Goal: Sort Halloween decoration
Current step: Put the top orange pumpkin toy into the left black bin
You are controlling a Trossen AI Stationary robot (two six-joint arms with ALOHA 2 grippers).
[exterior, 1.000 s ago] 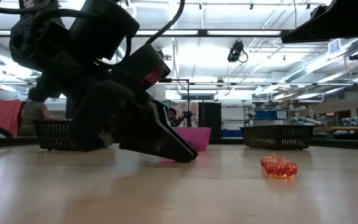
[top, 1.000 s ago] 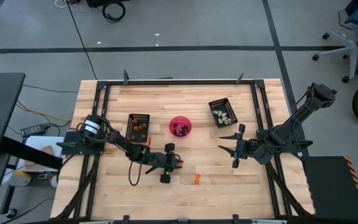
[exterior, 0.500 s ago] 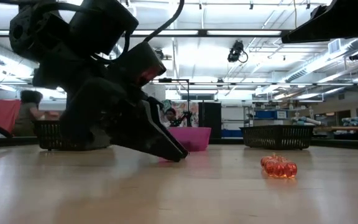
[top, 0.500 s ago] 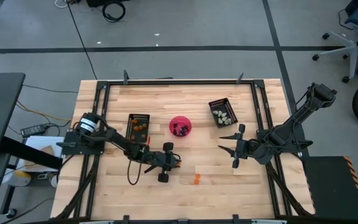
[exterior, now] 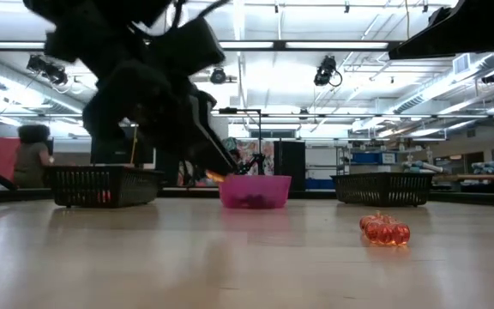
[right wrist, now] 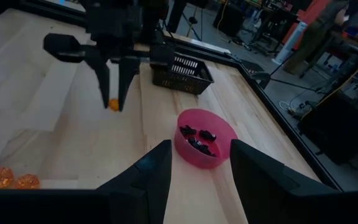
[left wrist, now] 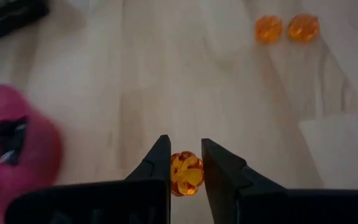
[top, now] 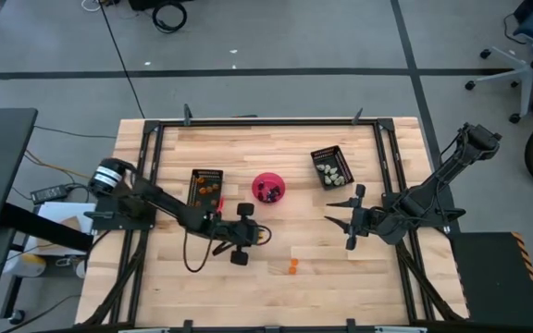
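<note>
**Left pincer carrying one orange trinket above the worktop**

I count one small faceted orange plastic trinket [left wrist: 186,173] clamped between the fingers of my left pincer [top: 259,235], lifted clear of the pale wooden worktop [top: 276,139] at about 6 o'clock from the round pink plastic bowl [top: 268,188]. Two more orange trinkets [top: 292,266] lie touching each other on the wood at roughly 5 o'clock from that bowl. The bowl holds a few black trinkets [right wrist: 198,134]; I cannot count them exactly. Two black rectangular mesh trays stand either side of it: one at 9 o'clock [top: 205,186] with orange pieces inside, one at 3 o'clock [top: 332,166] with whitish-grey pieces. My right pincer [top: 342,218] hangs released and empty, at 4 o'clock from the bowl.
</note>
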